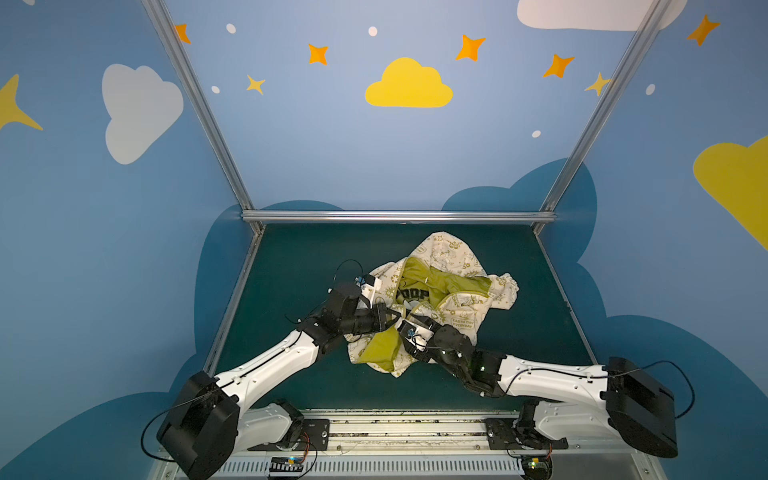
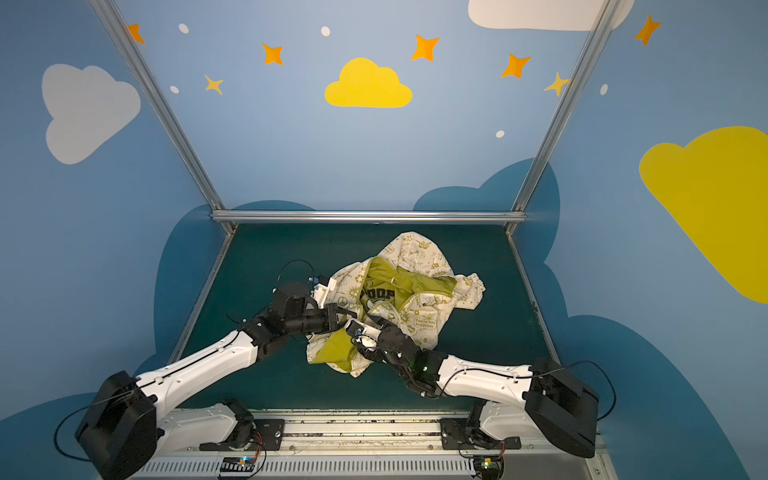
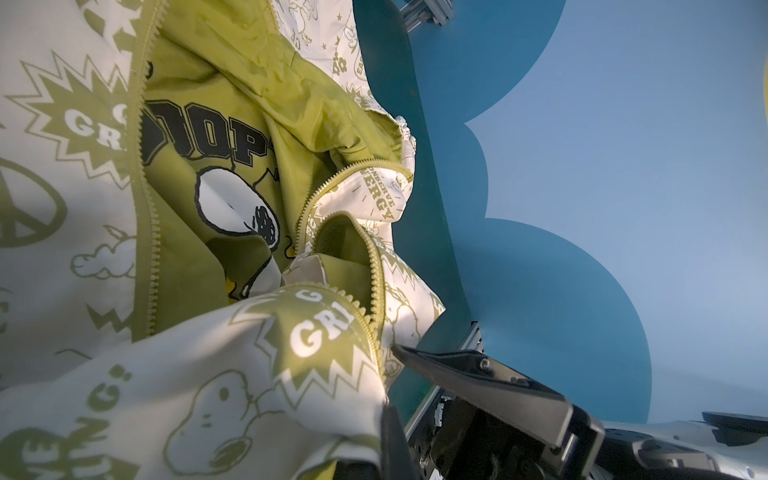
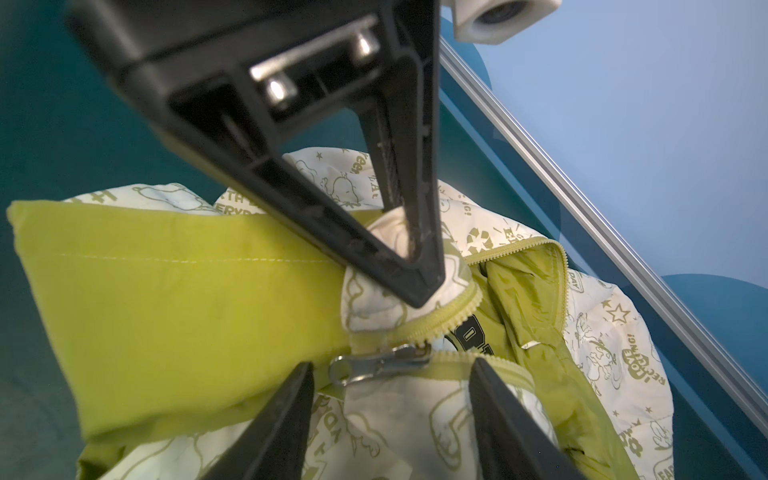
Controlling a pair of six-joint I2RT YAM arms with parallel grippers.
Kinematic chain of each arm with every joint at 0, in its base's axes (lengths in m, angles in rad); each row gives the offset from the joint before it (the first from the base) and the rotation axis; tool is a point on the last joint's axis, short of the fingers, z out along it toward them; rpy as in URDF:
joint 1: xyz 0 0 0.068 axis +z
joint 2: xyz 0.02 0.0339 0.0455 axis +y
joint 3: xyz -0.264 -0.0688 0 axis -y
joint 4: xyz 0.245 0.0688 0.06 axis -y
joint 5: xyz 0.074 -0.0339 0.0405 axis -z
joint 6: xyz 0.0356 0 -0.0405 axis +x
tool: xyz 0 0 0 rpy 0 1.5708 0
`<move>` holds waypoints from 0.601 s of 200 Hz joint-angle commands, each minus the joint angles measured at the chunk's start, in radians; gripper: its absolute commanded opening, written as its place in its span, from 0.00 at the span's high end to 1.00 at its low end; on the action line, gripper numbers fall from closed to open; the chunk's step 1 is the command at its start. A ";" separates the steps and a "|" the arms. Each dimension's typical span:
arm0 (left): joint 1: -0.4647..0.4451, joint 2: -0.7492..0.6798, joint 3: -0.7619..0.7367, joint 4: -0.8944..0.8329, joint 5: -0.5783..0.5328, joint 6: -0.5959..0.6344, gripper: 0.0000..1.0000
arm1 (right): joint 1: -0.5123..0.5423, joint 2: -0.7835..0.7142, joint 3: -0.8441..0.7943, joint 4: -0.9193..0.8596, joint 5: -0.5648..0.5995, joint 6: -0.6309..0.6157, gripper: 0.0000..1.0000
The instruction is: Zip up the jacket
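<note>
The jacket (image 1: 457, 307) is lying crumpled under both grippers. The left gripper (image 4: 415, 270) is pinching a cream fold just beyond the pull (image 4: 374, 368). The right gripper (image 4: 392, 370) is standing spread, with the pull between its fingers, not yet touched. If it is closing off-centre, the flat pull may slip away, or loose fabric may be caught.

The jacket (image 1: 465, 299) is cream, printed all over with olive-green doodles, stars, peace signs, starbursts and words. Its lining (image 3: 249, 104), showing beyond the left claw (image 4: 419, 286), is olive-green with black block letters and a white-and-black cartoon dog. The zipper teeth (image 4: 440, 318) just under that claw's tip are olive-green; the pull (image 4: 374, 368) between the black fingers (image 4: 282, 415) of the right claw (image 4: 392, 365) is silvery grey. The left claw is black too. The mat (image 1: 282, 257) around both claws is dark teal.
</note>
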 commanded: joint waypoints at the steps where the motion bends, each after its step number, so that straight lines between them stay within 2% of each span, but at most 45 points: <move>1: -0.004 -0.002 0.021 0.009 0.005 0.001 0.97 | -0.005 0.002 0.017 0.033 -0.009 0.002 0.47; 22: -0.005 -0.002 0.021 0.007 0.003 0.003 0.97 | -0.005 -0.011 0.013 0.027 -0.006 0.007 0.54; 91: -0.004 0.009 0.020 0.016 0.008 -0.001 0.97 | -0.005 -0.054 -0.002 -0.003 -0.009 0.017 0.58; 120: -0.004 0.008 0.021 0.016 0.006 -0.003 0.97 | -0.005 -0.058 -0.003 -0.009 -0.010 0.014 0.63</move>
